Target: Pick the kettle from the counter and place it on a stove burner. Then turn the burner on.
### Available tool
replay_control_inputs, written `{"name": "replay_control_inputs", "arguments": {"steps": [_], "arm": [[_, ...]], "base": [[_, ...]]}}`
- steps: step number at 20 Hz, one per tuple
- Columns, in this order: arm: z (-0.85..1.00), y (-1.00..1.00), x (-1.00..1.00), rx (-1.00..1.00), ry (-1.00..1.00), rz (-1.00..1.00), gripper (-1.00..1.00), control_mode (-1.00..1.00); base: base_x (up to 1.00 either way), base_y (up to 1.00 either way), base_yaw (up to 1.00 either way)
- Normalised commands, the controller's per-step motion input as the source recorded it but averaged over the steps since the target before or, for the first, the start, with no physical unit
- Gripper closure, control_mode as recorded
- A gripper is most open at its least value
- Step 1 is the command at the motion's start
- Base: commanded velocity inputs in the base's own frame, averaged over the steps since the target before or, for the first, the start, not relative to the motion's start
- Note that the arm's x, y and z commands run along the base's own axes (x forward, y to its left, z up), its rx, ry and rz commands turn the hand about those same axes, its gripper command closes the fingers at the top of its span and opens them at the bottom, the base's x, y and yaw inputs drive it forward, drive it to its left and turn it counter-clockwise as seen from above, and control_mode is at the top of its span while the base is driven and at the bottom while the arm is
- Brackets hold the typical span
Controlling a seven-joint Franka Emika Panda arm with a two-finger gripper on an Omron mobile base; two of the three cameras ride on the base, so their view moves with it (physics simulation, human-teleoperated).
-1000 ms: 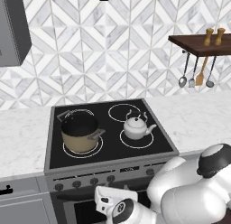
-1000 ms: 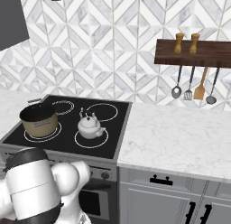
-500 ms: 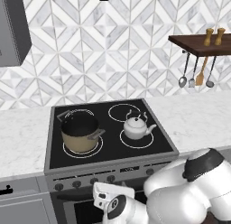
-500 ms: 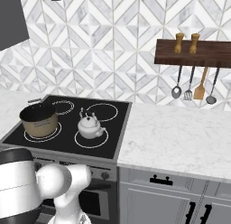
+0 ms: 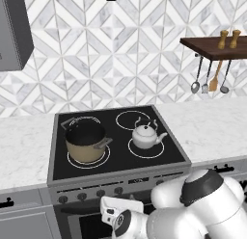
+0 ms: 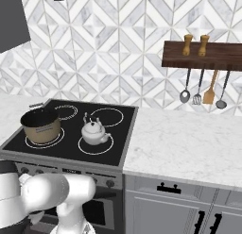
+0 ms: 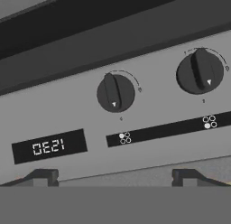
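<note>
the small white kettle stands upright inside the front right burner ring on the black cooktop, spout pointing right. pale marble counter lies on both sides of the stove.

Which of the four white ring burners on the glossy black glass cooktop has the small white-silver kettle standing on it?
The front right burner, nearest the marble counter: the kettle sits inside its ring. The front left ring holds the tan pot; both back rings are bare.

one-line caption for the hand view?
Open gripper faces the stove's control panel, two knobs ahead.
</note>
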Motion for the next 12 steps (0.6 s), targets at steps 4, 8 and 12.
{"name": "replay_control_inputs", "arguments": {"steps": [4,8,12], "arm": [[-0.19,-0.36,0.41,0.0,-0.01,0.04,-1.0,-1.0],[-0.06,-0.26,0.42,0.0,0.0,0.01,-1.0,-1.0],[-0.08,-0.02,0.07,-0.01,0.0,0.01,-1.0,-1.0]], "base": [[0.0,0.0,0.0],[0.0,0.0,0.0],[0.0,0.0,0.0]]}}
